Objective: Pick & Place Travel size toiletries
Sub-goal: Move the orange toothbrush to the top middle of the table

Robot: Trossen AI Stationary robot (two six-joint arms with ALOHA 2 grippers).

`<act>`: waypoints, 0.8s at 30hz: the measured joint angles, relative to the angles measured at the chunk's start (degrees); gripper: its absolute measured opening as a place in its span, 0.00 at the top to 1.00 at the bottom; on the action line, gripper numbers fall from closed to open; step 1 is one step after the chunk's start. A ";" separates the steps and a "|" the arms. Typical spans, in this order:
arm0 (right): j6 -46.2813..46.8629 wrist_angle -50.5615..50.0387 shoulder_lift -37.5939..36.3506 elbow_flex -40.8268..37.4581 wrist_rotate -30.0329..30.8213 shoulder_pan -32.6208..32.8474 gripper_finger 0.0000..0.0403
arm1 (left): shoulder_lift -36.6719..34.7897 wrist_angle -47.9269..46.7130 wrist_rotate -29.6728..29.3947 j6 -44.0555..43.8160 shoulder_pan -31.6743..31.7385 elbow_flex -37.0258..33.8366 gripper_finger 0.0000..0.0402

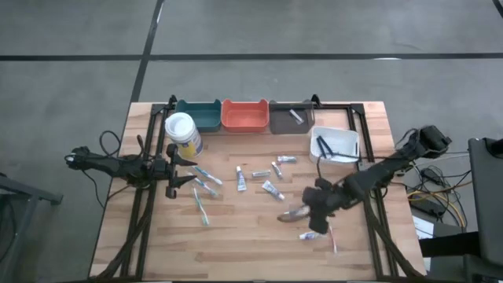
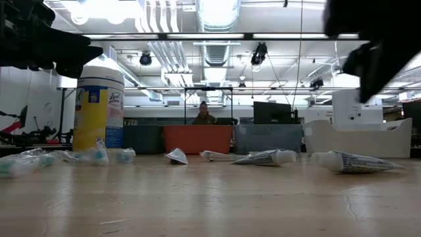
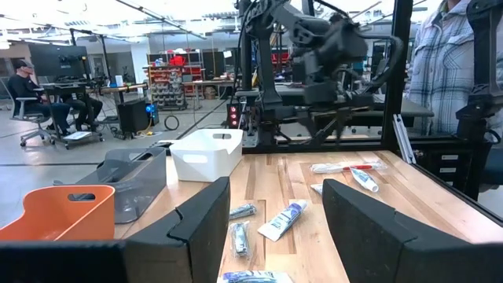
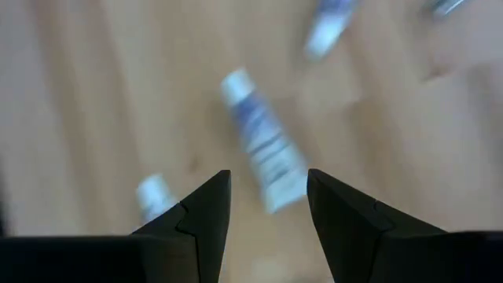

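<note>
Tube (image 4: 263, 149) lies lengthwise between open right claw (image 4: 267, 206) fingers.

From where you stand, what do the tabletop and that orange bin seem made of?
Tabletop: looks like wood, pale jointed planks with visible grain and a slight sheen. Orange bin: probably moulded plastic, with a smooth matte wall, rounded corners and a cut-out handle.

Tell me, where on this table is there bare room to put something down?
The near strip of wooden tabletop is bare, and the left edge beside the left end effector. The middle is crowded with small white tubes; the right end effector hovers there.
</note>
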 joint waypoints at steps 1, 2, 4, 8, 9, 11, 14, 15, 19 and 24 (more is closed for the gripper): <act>1.29 0.02 0.00 0.00 -0.76 1.57 0.59 | 0.00 -0.01 0.00 0.00 -0.01 0.00 0.48; 2.75 -0.06 0.00 0.00 -1.29 3.14 0.59 | 0.00 -0.02 0.00 -0.01 -0.01 0.00 0.48; 5.73 -0.33 0.00 0.00 -1.53 6.15 0.59 | 0.00 -0.01 0.00 0.00 0.00 0.00 0.48; 12.40 -1.53 0.00 0.00 -1.63 11.37 0.59 | 0.00 0.00 0.00 0.00 -0.01 0.00 0.48; 14.07 -1.95 0.00 0.00 -1.68 12.46 0.59 | 0.00 -0.02 0.00 0.00 -0.01 0.00 0.48; 16.40 -2.16 0.00 -0.02 -2.48 14.52 0.59 | 0.00 -0.02 0.00 -0.01 -0.01 0.00 0.48; 18.47 -2.16 0.05 -0.10 -2.98 17.22 0.59 | 0.00 0.00 0.00 0.00 -0.01 0.00 0.48; 18.77 -2.16 0.34 -0.12 -2.98 17.88 0.59 | 0.00 0.00 0.00 0.00 -0.01 0.00 0.48; 18.75 -2.29 2.44 -0.37 -3.02 19.86 0.59 | 0.00 -0.02 0.00 0.00 0.00 0.00 0.48; 17.74 -2.37 4.91 -0.44 -3.06 21.52 0.59 | 0.00 -0.02 0.01 0.00 0.00 0.00 0.48</act>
